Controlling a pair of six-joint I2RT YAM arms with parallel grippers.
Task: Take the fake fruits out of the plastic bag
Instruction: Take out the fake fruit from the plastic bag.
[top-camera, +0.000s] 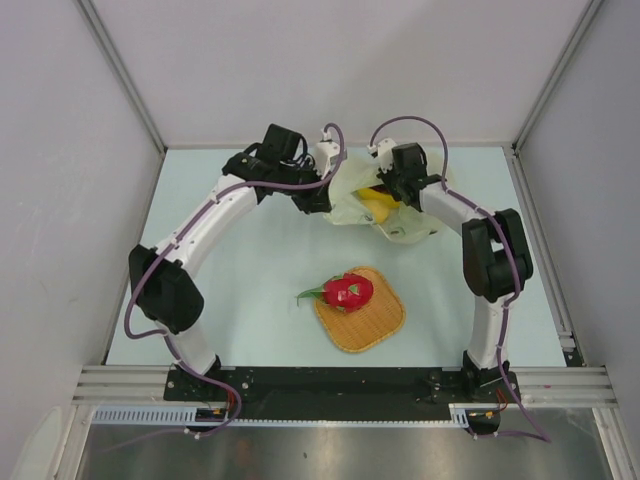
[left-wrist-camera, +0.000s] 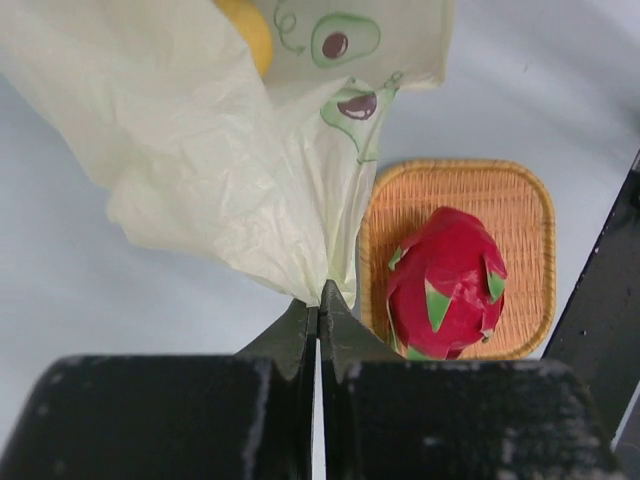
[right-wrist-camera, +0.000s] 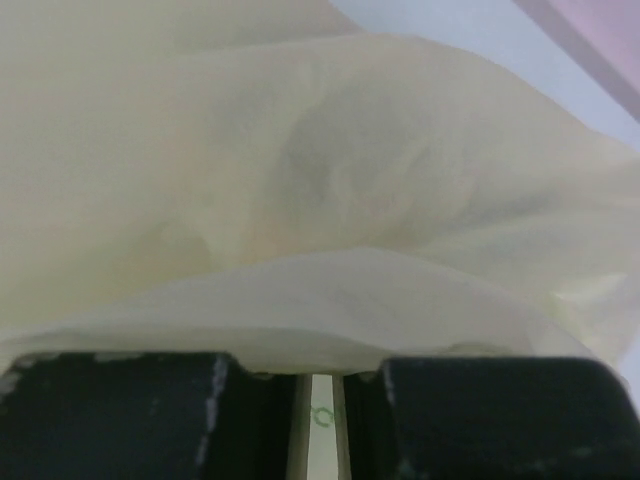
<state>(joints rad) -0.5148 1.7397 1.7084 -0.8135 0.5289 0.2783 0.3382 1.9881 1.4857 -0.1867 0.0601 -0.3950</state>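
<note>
The pale cream plastic bag (top-camera: 352, 200) is held up off the table at the back, between both grippers. My left gripper (top-camera: 322, 200) is shut on the bag's left edge; in the left wrist view the tips (left-wrist-camera: 320, 305) pinch a gathered fold of the bag (left-wrist-camera: 200, 150). My right gripper (top-camera: 392, 190) is shut on the bag's right side; the bag (right-wrist-camera: 320, 200) fills the right wrist view and covers the tips (right-wrist-camera: 320, 375). A yellow fruit (top-camera: 378, 206) shows inside the bag (left-wrist-camera: 250, 30). The red-pink dragon fruit (top-camera: 348, 292) lies on the mat (left-wrist-camera: 445, 285). A second yellow fruit and a dark red one show there too.
A round-cornered orange woven mat (top-camera: 375, 325) lies at the table's centre front, also in the left wrist view (left-wrist-camera: 500, 195). White walls close in the back and sides. The pale blue table (top-camera: 230, 300) lies around the mat.
</note>
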